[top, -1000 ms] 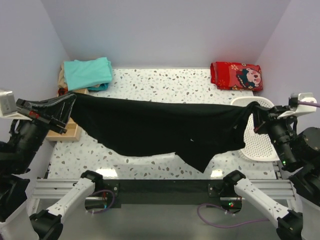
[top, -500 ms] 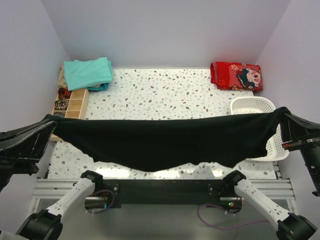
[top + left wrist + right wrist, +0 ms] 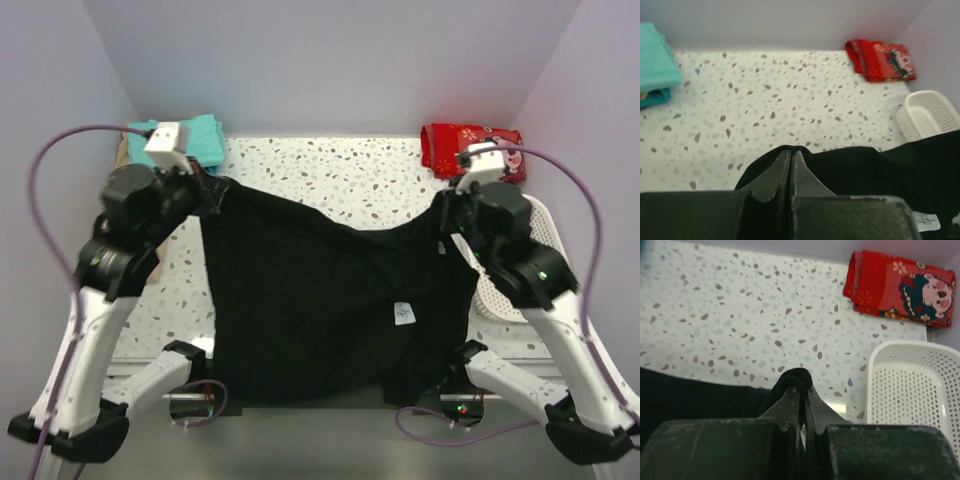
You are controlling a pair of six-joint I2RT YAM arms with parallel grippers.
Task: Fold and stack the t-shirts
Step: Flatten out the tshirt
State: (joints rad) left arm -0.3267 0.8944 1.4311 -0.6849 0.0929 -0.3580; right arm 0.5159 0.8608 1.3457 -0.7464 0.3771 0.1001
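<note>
The large black t-shirt (image 3: 300, 300) hangs spread between both arms, its lower part draped over the table's near edge, a small white patch (image 3: 403, 314) showing. My left gripper (image 3: 207, 190) is shut on its left top corner (image 3: 790, 152). My right gripper (image 3: 441, 222) is shut on its right top corner (image 3: 800, 377). The top edge sags between them. Folded teal t-shirts (image 3: 190, 140) lie stacked at the back left, also showing in the left wrist view (image 3: 655, 60).
A folded red printed cloth (image 3: 470, 140) lies at the back right (image 3: 900, 287). A white perforated basket (image 3: 520, 290) stands at the right edge (image 3: 910, 390). A wooden tray sits mostly hidden behind my left arm.
Both arms swung down from high and wide, closer together. The shirt went from stretched wide to hanging down over the table's near edge.
</note>
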